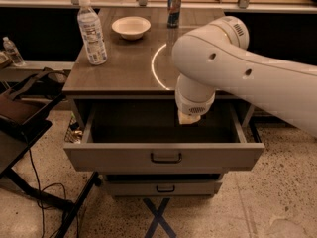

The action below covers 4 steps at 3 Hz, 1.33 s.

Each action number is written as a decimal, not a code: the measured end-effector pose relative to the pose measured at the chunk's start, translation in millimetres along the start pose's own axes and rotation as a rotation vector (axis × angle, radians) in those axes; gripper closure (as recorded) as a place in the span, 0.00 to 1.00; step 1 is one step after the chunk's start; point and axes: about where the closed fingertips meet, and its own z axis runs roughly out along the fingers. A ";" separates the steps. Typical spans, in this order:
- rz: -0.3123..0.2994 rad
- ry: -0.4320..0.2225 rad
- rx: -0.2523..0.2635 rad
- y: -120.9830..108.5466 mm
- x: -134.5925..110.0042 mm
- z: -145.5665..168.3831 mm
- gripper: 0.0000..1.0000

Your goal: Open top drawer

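Note:
The top drawer (166, 155) of the grey-beige cabinet stands pulled far out, its dark loop handle (166, 157) mid-front and its deep grey interior (133, 123) in view with nothing showing inside. My white arm (237, 66) reaches in from the right over the cabinet top. My gripper (189, 118) hangs at the arm's end above the drawer's interior, right of centre, well behind the handle and apart from the drawer front. Only its beige tip shows below the wrist.
On the cabinet top (124, 68) stand a water bottle (91, 31), a white bowl (131, 27) and a can (173, 8). A narrower drawer (163, 187) sits shut below. A black stand with cables (25, 118) is at the left; blue tape (158, 218) marks the floor.

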 end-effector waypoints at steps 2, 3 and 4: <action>0.037 -0.011 -0.024 -12.7 10.9 69.6 1.00; 0.066 -0.024 -0.083 15.2 15.9 113.9 1.00; 0.078 -0.020 -0.127 40.1 20.2 129.2 1.00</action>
